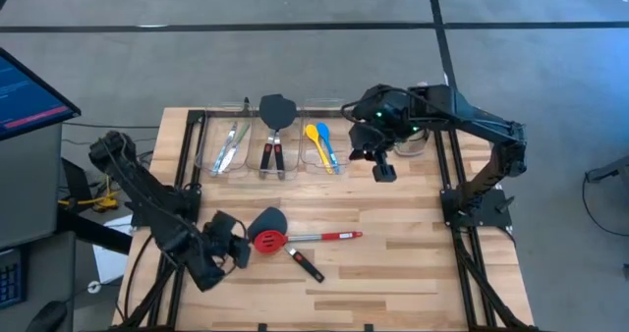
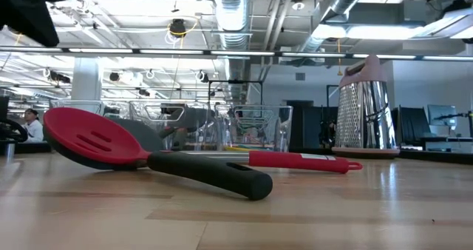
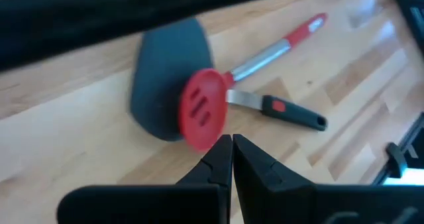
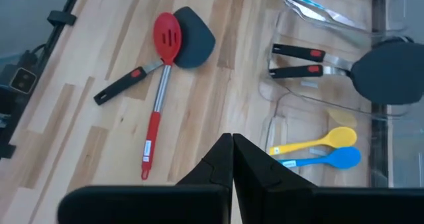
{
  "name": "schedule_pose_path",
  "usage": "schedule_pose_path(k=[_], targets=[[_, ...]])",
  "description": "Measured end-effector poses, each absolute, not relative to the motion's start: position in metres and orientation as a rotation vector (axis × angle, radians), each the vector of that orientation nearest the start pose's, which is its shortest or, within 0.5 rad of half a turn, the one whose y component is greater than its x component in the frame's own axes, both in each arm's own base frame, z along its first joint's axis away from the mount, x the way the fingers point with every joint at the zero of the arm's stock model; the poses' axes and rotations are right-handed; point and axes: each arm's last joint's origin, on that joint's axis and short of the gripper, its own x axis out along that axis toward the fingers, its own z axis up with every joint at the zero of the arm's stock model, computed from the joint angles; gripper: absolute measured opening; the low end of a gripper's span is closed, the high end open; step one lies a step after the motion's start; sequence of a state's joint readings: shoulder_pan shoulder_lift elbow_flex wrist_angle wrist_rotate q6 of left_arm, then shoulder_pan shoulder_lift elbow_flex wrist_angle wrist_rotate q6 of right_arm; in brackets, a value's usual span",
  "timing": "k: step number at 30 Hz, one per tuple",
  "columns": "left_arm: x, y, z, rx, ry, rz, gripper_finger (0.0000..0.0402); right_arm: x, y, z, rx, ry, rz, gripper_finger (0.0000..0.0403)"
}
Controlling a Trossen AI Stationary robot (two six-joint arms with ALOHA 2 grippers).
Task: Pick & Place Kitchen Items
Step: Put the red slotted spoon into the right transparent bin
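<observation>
Left gripper (image 1: 239, 252) closed, empty, at nine o'clock of red slotted spoon (image 1: 270, 240); better to open wide, grasp handle, not spatula (image 1: 267, 219) beneath; right gripper (image 1: 383, 171) closed.

Three clear bins (image 1: 280, 150) line the wooden table's (image 1: 413, 263) far edge beside a grater (image 2: 363, 108).

Mid-table: red slotted spoon (image 1: 271, 239) crossing a spatula (image 1: 287, 242)
Far edge: three bins (image 1: 278, 147), grater (image 1: 411, 140) probably
Between: bare wood
</observation>
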State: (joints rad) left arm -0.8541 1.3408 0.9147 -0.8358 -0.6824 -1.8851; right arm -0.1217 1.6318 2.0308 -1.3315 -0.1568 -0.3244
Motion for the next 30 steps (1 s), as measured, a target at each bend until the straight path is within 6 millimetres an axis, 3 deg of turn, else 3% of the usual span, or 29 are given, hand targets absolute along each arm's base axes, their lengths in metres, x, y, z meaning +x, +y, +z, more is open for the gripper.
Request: schedule_pose_path(k=[8, 15, 21, 30], targets=[[0.161, -0.148, 0.210, -0.970, 0.720, 0.668, 0.0007, 0.298, -0.029, 0.437, -0.164, 0.918, 0.187, 0.0000], [0.165, -0.142, 0.186, -1.078, 0.751, 0.642, 0.0073, 0.298, -0.030, 0.437, -0.162, 0.919, 0.185, 0.0000], [0.170, -0.135, 0.180, -1.102, 0.728, 0.671, 0.0133, 0.298, -0.032, 0.437, -0.162, 0.919, 0.180, 0.0000], [0.179, -0.125, 0.169, -1.138, 0.681, 0.659, 0.0150, 0.297, -0.036, 0.437, -0.161, 0.919, 0.169, 0.0000]])
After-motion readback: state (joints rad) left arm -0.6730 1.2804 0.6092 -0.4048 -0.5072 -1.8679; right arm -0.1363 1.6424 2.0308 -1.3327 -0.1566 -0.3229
